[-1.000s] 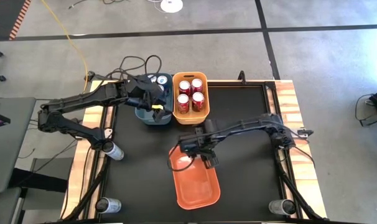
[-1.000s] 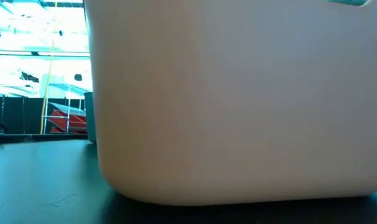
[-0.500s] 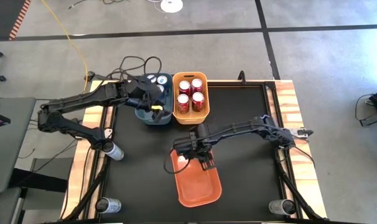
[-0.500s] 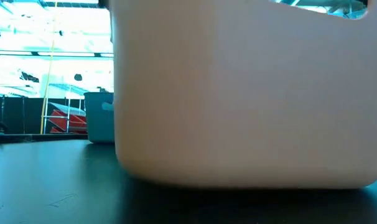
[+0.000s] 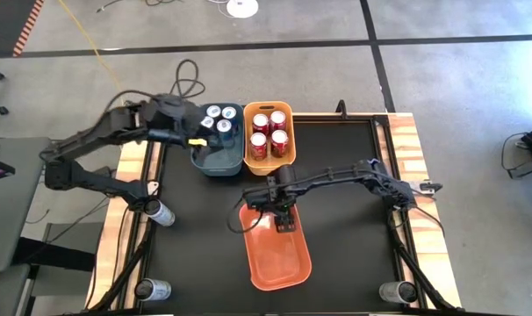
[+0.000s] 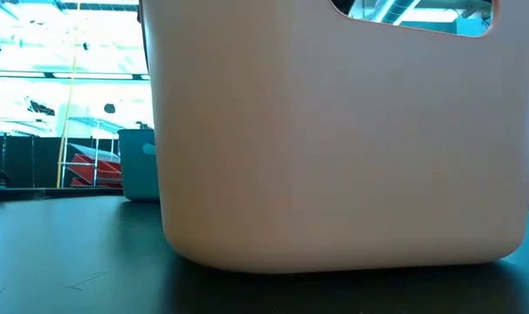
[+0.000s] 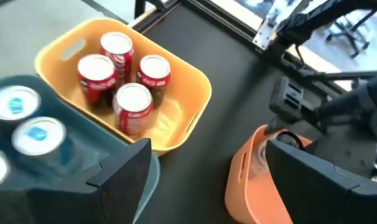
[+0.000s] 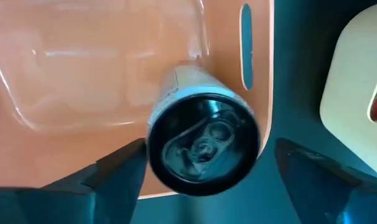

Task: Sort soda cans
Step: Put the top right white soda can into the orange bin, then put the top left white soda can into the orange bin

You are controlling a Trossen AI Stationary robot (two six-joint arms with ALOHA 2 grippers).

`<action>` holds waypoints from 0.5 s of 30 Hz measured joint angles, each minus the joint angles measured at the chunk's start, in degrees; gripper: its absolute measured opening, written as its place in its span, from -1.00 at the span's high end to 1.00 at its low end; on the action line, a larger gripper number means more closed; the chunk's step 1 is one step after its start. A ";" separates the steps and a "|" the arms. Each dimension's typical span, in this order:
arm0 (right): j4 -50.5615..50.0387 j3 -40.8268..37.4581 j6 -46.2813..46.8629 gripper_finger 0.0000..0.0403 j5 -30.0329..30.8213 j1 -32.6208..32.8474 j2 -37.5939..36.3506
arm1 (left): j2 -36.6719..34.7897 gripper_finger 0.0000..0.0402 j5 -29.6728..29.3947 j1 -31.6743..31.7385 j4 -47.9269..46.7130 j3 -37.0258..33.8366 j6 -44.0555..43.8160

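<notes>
Jaws of the right gripper (image 8: 204,186) stand spread around a grey can (image 8: 204,146) in the orange bin (image 8: 83,68).

Two dark jointed arms, black cables, yellow mark on left pincer (image 5: 196,140)

Your right gripper (image 5: 276,213) hangs open over the far end of the orange bin (image 5: 279,263), with a grey can (image 8: 204,140) standing between its fingers against that bin's wall. The rest of that bin is bare. Four red cans (image 5: 269,133) fill the yellow bin (image 5: 268,164), and the blue bin (image 5: 215,161) beside it is crowded too. Your left gripper (image 5: 196,139) sits open over the blue bin's outer edge. Black mat (image 5: 354,219) to the right lies free.
</notes>
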 joint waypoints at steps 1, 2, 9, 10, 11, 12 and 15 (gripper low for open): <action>0.02 0.43 0.24 -0.84 0.00 -0.20 0.00 | 0.01 -0.56 -0.92 -0.45 -2.22 1.97 0.70; 0.13 0.80 0.33 -0.88 0.00 -0.20 0.00 | 0.10 -0.56 -2.01 -0.96 -4.52 3.98 1.40; 0.02 4.85 5.33 -0.95 0.35 -0.79 -1.22 | 0.37 -0.56 -6.94 -5.65 -19.75 15.78 1.07; 0.11 5.58 6.07 -0.94 0.61 -0.98 -1.87 | 0.39 -0.56 -6.97 -6.36 -22.24 17.01 0.52; 0.58 5.82 6.45 -0.93 0.56 -1.33 -2.69 | 0.37 -0.56 -6.95 -7.12 -24.81 17.93 -0.22; 1.39 5.53 6.89 -0.92 0.27 -1.67 -3.85 | 0.32 -0.56 -6.93 -7.84 -27.42 18.42 -1.20; 3.69 5.38 8.51 -0.91 0.16 -3.20 -6.88 | 0.24 -0.56 -6.92 -10.22 -34.07 18.58 -4.73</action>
